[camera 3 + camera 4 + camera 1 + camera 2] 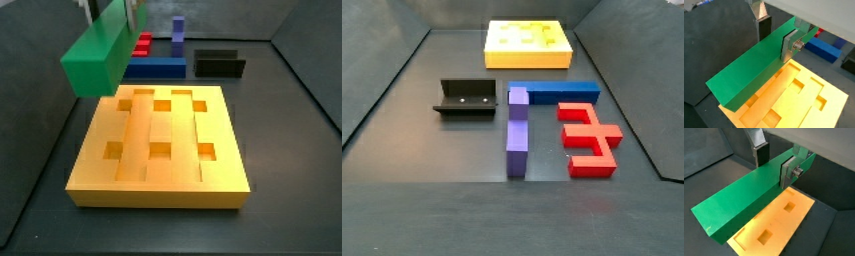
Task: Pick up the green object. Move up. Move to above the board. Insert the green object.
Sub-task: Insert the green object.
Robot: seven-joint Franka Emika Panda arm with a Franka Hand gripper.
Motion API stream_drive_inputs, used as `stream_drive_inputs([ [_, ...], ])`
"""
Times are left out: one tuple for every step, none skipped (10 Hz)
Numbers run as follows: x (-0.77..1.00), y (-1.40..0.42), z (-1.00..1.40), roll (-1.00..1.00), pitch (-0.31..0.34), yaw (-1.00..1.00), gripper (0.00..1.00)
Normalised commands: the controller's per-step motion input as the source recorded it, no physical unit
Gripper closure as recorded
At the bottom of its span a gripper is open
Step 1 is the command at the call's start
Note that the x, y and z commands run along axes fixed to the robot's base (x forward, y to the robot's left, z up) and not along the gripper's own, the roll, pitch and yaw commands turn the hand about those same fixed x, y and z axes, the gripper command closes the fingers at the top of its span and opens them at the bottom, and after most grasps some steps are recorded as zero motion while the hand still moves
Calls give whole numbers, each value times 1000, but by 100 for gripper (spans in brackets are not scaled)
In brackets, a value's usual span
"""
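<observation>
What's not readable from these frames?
- End effector: both wrist views show it clamped on the green bar; absent from one side view, cut off by the top edge in the other.
- Green bar: upper end cut by the side view's top edge; absent from the far side view.
- Board: part hidden under the bar in both wrist views.
- Bar-to-groove alignment over the board: cannot tell.
</observation>
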Motion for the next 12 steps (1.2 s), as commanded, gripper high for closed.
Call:
stream_drive_inputs([
  [-149,0,-420,14,0,0,100],
  [0,0,-489,53,0,0,100],
  [0,0,-677,67,0,0,100],
  [0,-3,-709,56,0,0,100],
  [11,0,-623,46,0,0,100],
  [0,0,-9,-33,-3,0,100],
  [0,46,0,0,0,0,100],
  [0,-23,-483,11,0,0,100],
  [251,-123,-594,157,70,54,100],
  [540,-129,-551,233,153,94,100],
  [629,-49,-694,219,123,0,100],
  [680,-111,-563,236,156,69,100],
])
